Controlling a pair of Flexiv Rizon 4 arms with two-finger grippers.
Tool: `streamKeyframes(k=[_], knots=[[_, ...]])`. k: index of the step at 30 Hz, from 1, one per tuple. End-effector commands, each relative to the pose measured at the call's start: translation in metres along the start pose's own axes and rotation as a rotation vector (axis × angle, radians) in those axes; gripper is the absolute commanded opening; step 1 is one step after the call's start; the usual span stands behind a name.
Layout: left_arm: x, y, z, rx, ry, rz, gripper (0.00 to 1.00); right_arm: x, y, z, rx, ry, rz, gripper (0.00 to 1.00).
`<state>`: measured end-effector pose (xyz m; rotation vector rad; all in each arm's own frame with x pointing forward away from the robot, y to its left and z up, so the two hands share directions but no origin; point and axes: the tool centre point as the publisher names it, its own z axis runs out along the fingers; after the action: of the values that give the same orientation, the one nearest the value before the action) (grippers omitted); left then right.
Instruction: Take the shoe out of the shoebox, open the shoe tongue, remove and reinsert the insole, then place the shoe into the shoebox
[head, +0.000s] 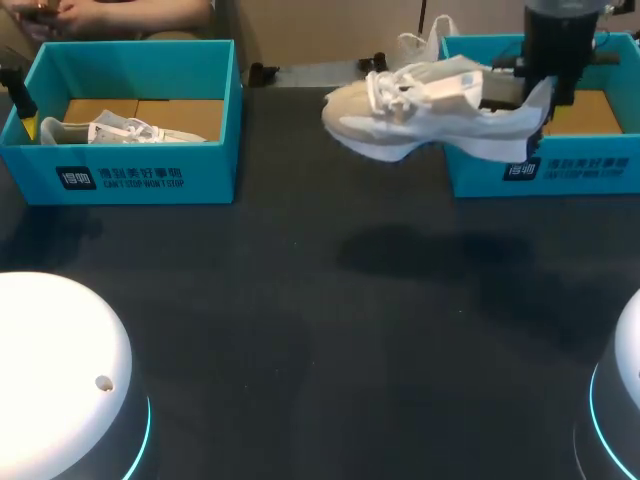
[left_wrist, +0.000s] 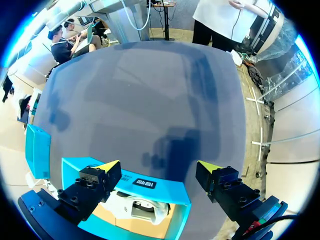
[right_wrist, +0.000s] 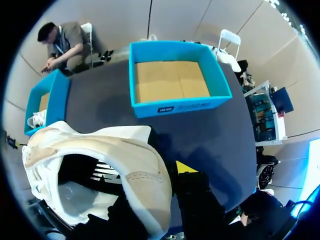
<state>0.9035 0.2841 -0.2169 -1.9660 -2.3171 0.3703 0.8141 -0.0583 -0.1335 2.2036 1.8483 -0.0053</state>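
A white and beige shoe hangs in the air, toe to the left, just left of the right blue shoebox. My right gripper is shut on its heel. In the right wrist view the heel collar fills the gap between the fingers, one yellow tip shows, and the empty shoebox lies ahead. My left gripper stands open above the left blue shoebox, nothing between its fingers. A second white shoe lies in that left shoebox.
The dark table stretches between the two boxes. The white round bases of my arms stand at the near left and near right corners. In the right wrist view the left box is off beyond the shoe.
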Motion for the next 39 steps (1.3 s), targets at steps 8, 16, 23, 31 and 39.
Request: streamKeyframes(k=[8,16,23,31,39], knots=[[0.0,-0.001,-0.001,-0.002,0.003,0.0,1.0,0.029,-0.07,-0.023,-0.027,-0.046,-0.039,0.0],[0.0,-0.001,-0.001,-0.002,0.003,0.0,1.0,0.047,-0.111,-0.03,-0.002,-0.039,-0.044,0.0],[0.0,-0.001,-0.001,-0.002,0.003,0.0,1.0,0.064,-0.134,-0.029,0.001,-0.02,-0.048,0.0],[0.0,-0.001,-0.001,-0.002,0.003,0.0,1.0,0.067,-0.158,-0.024,0.039,-0.024,-0.056,0.0],[0.0,-0.001,-0.001,-0.002,0.003,0.0,1.0,0.065,-0.158,-0.024,0.065,-0.041,-0.064,0.0]])
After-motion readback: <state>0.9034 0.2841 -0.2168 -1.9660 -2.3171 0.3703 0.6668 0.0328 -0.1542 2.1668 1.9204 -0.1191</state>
